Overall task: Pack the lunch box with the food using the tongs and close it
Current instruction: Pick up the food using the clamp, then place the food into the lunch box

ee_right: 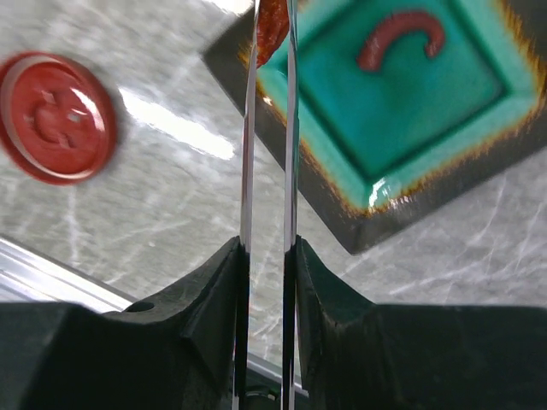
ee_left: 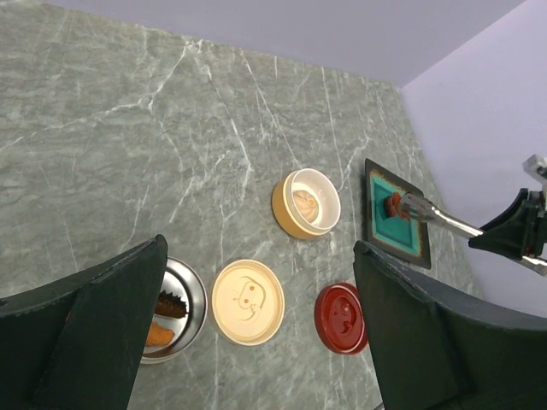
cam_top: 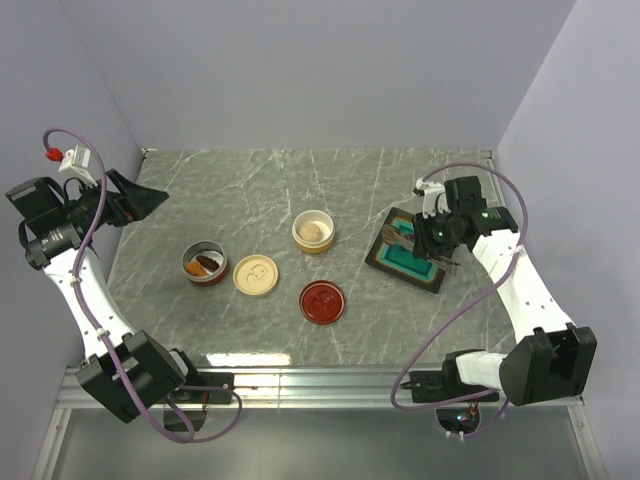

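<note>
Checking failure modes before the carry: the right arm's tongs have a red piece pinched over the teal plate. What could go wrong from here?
1. The red piece sits at the very tips of the tongs; it may slip on the way to the tan container.
2. The right gripper holds the thin tongs on a narrow contact; they could twist between the jaws and loosen the pinch.

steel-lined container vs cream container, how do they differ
The steel-lined container holds brown and orange pieces; the cream container holds tan food. The steel-lined container is silver inside, the cream container cream with an orange wall. Both are round and lidless.
</note>
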### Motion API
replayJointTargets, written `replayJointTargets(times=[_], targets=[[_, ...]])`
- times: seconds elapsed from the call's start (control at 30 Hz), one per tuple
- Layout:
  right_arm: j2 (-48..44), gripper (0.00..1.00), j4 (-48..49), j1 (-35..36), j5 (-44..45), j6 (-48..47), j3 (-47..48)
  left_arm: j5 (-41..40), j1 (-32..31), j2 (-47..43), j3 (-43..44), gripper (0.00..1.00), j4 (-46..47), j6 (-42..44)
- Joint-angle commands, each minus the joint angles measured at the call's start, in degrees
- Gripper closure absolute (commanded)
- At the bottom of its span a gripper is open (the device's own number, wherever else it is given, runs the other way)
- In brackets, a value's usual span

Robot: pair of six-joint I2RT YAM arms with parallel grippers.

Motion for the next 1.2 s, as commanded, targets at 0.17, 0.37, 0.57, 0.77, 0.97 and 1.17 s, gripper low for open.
replayJointTargets(times=[0.17,0.37,0.57,0.77,0.97,1.17], targets=[[4.6,0.70,3.1,13.7,-3.7,5.6,15.2,1.7,0.3,0.7,0.7,0.04,4.3,-4.0],[15.1,0.70,7.7,26.0,-4.3,9.5,25.4,1.3,0.3,1.0,0.9,0.04,5.0,-5.5],[28.8,0.70,8.1,35.8,-4.0,11.5,41.6,1.2,0.2,0.8,-1.2,0.04,10.9,-11.8],[41.0,0.70,7.1,43.3,-2.3,11.8,54.5,1.4,0.2,1.2,-0.9,0.04,12.0,-13.0],[47.8,0.69,6.4,47.1,-0.7,11.7,60.6,1.8,0.2,1.6,-1.2,0.04,11.3,-12.2],[50.9,0.69,6.7,47.9,1.5,11.4,61.9,2.1,0.3,0.9,-3.0,0.04,13.4,-13.7]])
